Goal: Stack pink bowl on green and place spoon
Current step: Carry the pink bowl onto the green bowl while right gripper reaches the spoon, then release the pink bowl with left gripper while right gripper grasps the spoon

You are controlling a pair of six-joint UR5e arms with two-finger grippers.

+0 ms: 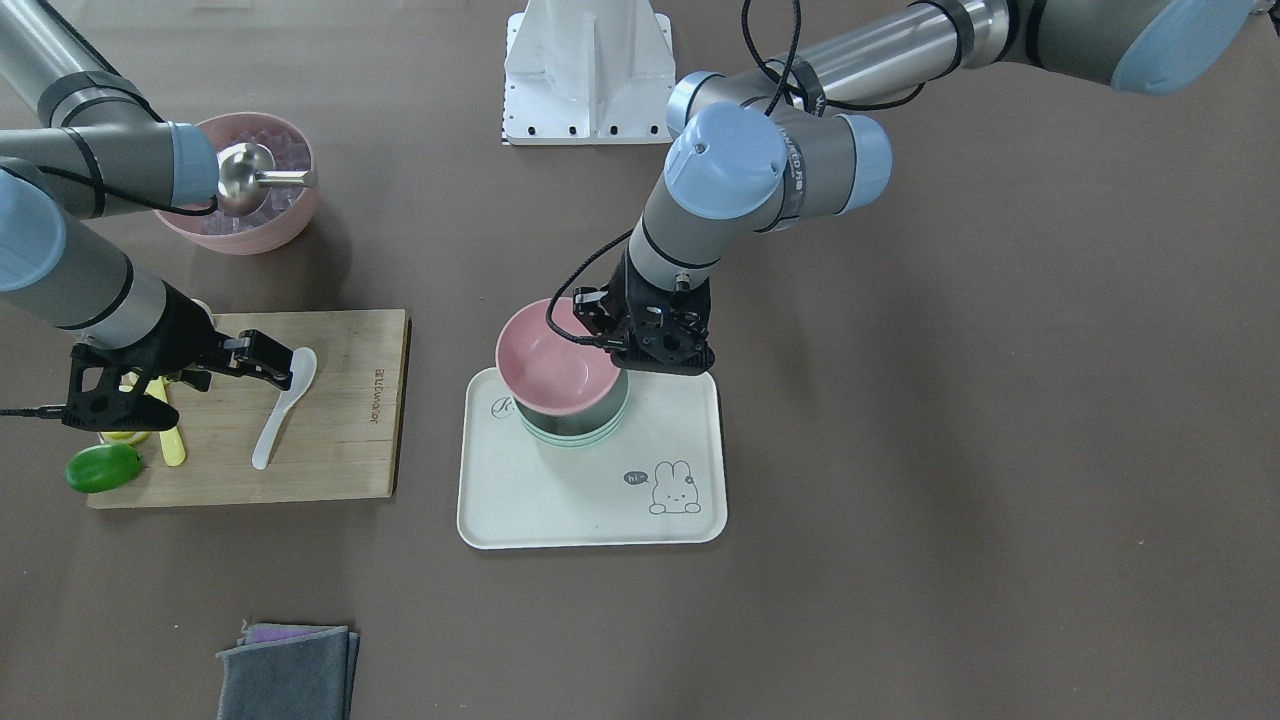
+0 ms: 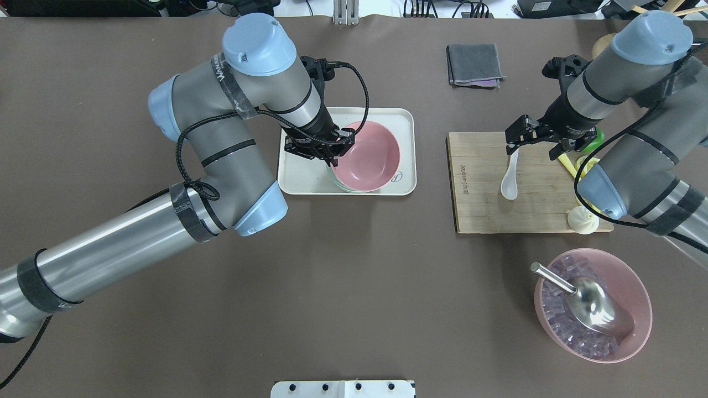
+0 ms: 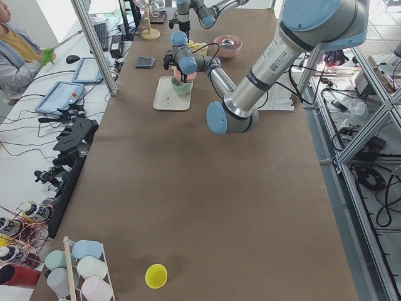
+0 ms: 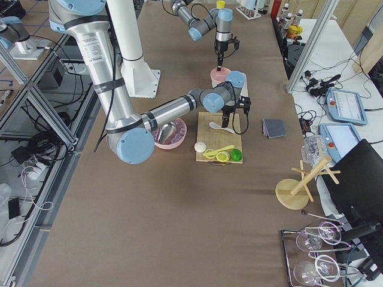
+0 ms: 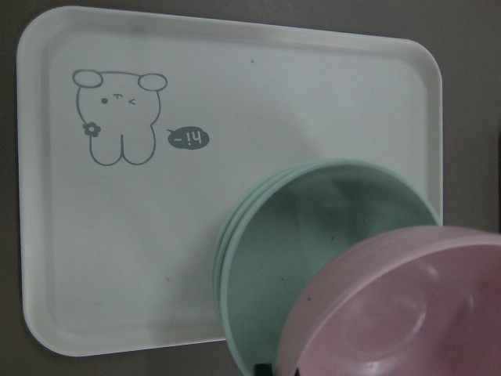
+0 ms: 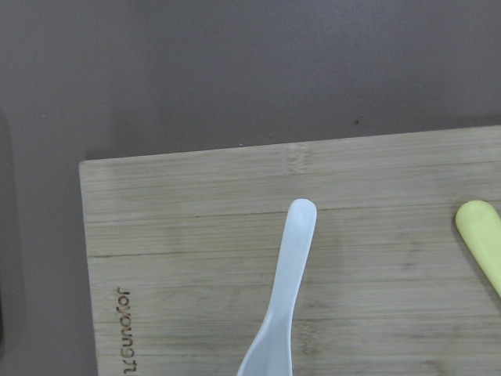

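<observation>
My left gripper (image 1: 612, 335) is shut on the rim of the empty pink bowl (image 1: 555, 365) and holds it tilted over the green bowl (image 1: 590, 428) on the cream tray (image 1: 580, 500). In the left wrist view the pink bowl (image 5: 407, 305) overlaps the green bowl (image 5: 313, 235); whether they touch I cannot tell. The white spoon (image 2: 510, 182) lies on the wooden board (image 2: 487, 210). My right gripper (image 2: 532, 145) is open and empty above the spoon's handle (image 6: 282, 298).
A second pink bowl (image 2: 636, 298) with ice cubes and a metal scoop stands near the robot's right. On the board's right end lie a yellow spoon (image 1: 170, 440), a green piece (image 1: 102, 467) and a dumpling (image 2: 582, 220). A folded grey cloth (image 2: 474, 63) lies beyond the board.
</observation>
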